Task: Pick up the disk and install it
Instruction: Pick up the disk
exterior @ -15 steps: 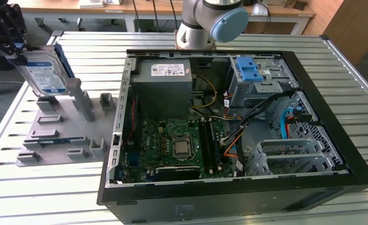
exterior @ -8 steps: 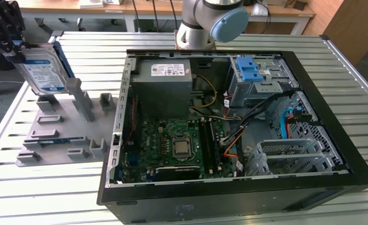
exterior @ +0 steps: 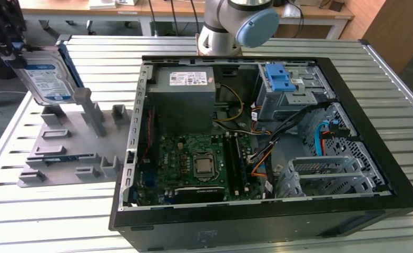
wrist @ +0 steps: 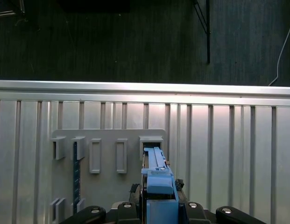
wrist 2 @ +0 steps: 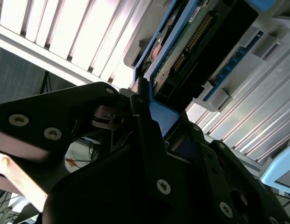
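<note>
**Status of work.** The pick-up is done as far as the views show. The pincer (wrist: 159,207) is pressed together on the disk (exterior: 47,79), gripping it by the blue bracket at its upper end. In the second wrist view the fingers (wrist 2: 142,116) sit against that bracket on either side.

The disk hangs over the grey holder rack (exterior: 66,153), which lies on the table (exterior: 45,221) toward the exterior view's left. Its lower end is just above the rack's upright posts. The first wrist view looks down along the disk toward an open slot (wrist: 152,142) in the rack. Whether the lower edge is wholly clear of that slot cannot be settled.

Installation is not yet done. The disk is well apart from the open computer case (exterior: 263,221), which lies on its side in the middle of the table. The drive cage (exterior: 294,100), with its light-blue latch (exterior: 280,79), sits in the far corner of the case and holds no disk that can be made out.

**Orientation.** The disk stands on edge with its long axis near upright, running from the pincer down toward the rack. It leans slightly, upper end toward the exterior view's left. The white-and-blue label face is turned toward the exterior camera. The circuit-board side and connector pins (wrist 2: 191,44) show in the second wrist view.
</note>
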Tool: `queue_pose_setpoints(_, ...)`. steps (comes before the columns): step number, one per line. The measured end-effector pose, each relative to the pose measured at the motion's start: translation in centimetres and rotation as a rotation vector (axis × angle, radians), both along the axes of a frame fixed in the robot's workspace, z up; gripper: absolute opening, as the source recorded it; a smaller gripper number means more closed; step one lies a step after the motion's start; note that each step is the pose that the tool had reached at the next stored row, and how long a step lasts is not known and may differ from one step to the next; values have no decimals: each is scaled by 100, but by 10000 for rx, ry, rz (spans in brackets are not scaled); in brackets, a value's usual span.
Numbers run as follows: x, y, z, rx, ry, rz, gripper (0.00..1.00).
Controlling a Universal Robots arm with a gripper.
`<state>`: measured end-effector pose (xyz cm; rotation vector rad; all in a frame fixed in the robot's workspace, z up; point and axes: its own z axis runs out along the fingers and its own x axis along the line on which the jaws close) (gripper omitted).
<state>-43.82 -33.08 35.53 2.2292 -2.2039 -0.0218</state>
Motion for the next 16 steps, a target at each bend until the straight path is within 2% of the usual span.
queue_pose_setpoints(16, 0, 0, 99, 0, 0, 0, 36)
